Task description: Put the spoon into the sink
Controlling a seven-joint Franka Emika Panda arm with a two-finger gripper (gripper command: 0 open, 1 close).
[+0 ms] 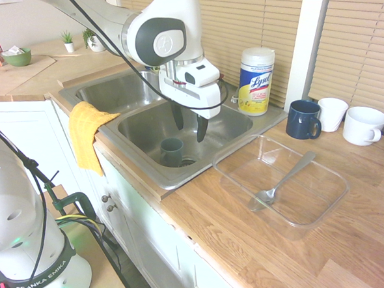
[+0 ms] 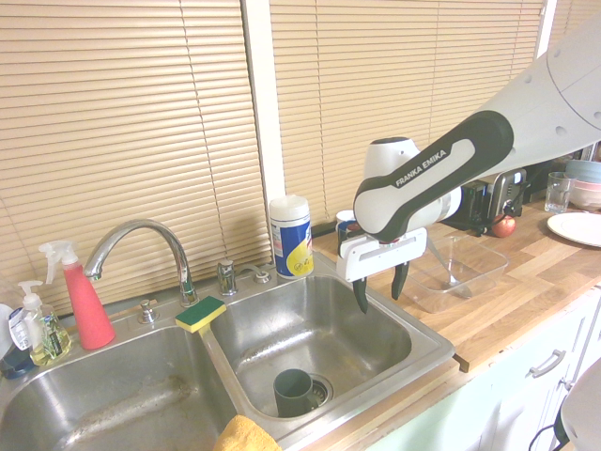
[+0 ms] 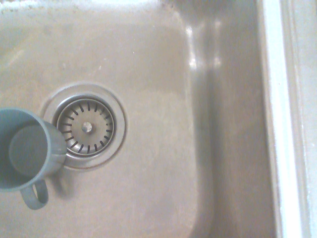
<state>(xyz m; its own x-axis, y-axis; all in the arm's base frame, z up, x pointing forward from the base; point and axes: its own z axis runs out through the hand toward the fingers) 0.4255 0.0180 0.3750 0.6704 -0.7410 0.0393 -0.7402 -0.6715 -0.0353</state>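
The spoon (image 1: 282, 181) is a slim silver utensil lying inside a clear glass dish (image 1: 326, 204) on the wooden counter, right of the sink. The stainless two-basin sink (image 1: 145, 130) holds a grey-blue mug (image 1: 172, 152) beside the drain (image 3: 86, 127) of its right basin. My gripper (image 1: 189, 124) hangs open and empty above that basin, well apart from the spoon. The second exterior view shows the gripper (image 2: 377, 287) over the basin and the dish (image 2: 460, 271) beyond it; the spoon there is only a faint streak.
A Lysol wipes canister (image 1: 256, 81) stands behind the sink. A navy mug (image 1: 303, 119) and two white mugs (image 1: 362, 125) sit beyond the dish. A yellow cloth (image 1: 87, 134) drapes over the sink's front edge. A sponge (image 2: 200, 314) rests under the faucet (image 2: 141, 246).
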